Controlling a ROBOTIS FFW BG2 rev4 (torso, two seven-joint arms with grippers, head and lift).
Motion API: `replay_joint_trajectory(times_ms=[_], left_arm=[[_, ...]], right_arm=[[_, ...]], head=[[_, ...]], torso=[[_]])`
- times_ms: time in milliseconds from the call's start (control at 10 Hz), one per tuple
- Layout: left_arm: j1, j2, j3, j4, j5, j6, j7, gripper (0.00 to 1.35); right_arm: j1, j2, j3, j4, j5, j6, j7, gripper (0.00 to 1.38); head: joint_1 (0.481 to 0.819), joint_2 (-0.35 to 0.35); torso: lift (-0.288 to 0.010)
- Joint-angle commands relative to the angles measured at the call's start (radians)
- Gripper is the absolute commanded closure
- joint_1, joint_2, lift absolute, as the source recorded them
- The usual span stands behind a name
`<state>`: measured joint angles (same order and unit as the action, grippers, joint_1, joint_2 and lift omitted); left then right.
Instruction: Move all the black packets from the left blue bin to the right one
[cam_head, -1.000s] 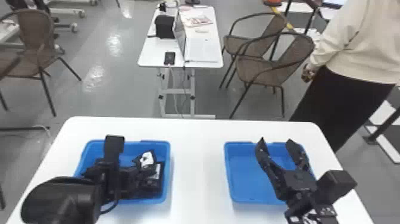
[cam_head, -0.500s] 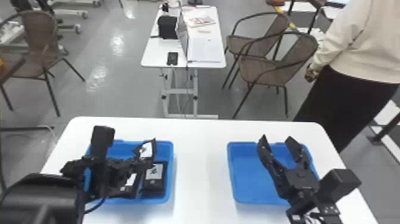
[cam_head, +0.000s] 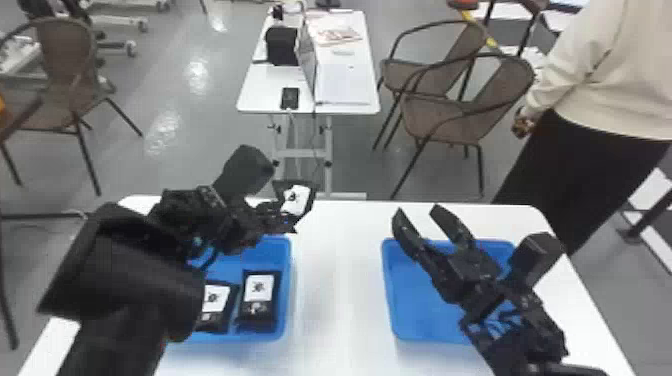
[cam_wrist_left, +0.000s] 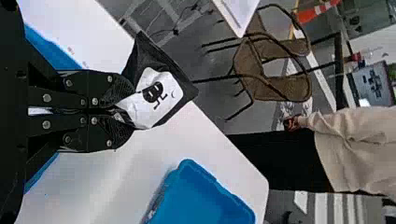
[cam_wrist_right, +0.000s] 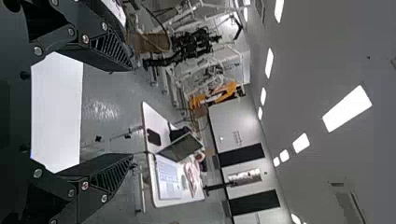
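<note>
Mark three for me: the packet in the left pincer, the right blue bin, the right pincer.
Held black packet (cam_wrist_left: 159, 98): left wrist view, on its white label.
Right blue bin (cam_head: 422, 312): head view, on its bare floor.
Right pincer (cam_head: 418, 210): head view, midway between its parted fingertips.

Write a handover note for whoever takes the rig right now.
Left gripper: shut on one black packet, holding it in the air.
Right gripper: open, above the right blue bin, holding nothing.
Left blue bin: two packets visible, one beside another; the left arm may hide more.
Done: one packet out of the left bin; none seen in the right, partly hidden.
Left: place the held packet, then move the rest.
</note>
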<state>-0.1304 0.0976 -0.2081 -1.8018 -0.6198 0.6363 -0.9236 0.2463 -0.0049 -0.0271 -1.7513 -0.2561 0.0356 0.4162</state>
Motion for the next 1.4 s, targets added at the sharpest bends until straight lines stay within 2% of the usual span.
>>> replay_joint_trajectory(times_ms=[0, 100, 200, 300, 600, 700, 900, 1300], left_arm=[[-0.054, 0.022, -0.097, 0.055, -0.035, -0.086, 0.032, 1.21], [-0.071, 0.028, -0.131, 0.079, -0.043, -0.158, 0.071, 1.21], [-0.08, 0.022, -0.149, 0.11, -0.06, -0.253, 0.111, 1.21], [-0.097, 0.019, -0.158, 0.17, -0.021, -0.322, 0.126, 1.21], [-0.149, 0.02, -0.206, 0.276, 0.074, -0.437, 0.131, 1.21], [-0.167, 0.016, -0.218, 0.302, 0.083, -0.475, 0.134, 1.21], [-0.189, 0.014, -0.254, 0.317, 0.08, -0.494, 0.146, 1.21], [-0.196, 0.007, -0.284, 0.315, 0.114, -0.495, 0.157, 1.21]], right_arm=[[-0.055, -0.003, 0.003, 0.035, -0.072, 0.064, 0.046, 0.39], [-0.081, -0.001, 0.003, 0.049, -0.114, 0.087, 0.067, 0.39], [-0.102, -0.003, 0.003, 0.07, -0.186, 0.104, 0.081, 0.39], [-0.127, -0.003, 0.004, 0.112, -0.278, 0.104, 0.102, 0.39], [-0.214, -0.02, 0.001, 0.202, -0.443, 0.153, 0.174, 0.39], [-0.234, -0.032, 0.001, 0.217, -0.471, 0.185, 0.188, 0.37], [-0.254, -0.033, 0.001, 0.24, -0.477, 0.199, 0.208, 0.33], [-0.266, -0.033, 0.001, 0.271, -0.466, 0.205, 0.21, 0.33]], head=[[0.695, -0.057], [0.695, -0.065], [0.695, -0.07], [0.695, -0.082], [0.695, -0.125], [0.695, -0.135], [0.695, -0.149], [0.695, -0.173]], torso=[[0.0], [0.0], [0.0], [0.0], [0.0], [0.0], [0.0], [0.0]])
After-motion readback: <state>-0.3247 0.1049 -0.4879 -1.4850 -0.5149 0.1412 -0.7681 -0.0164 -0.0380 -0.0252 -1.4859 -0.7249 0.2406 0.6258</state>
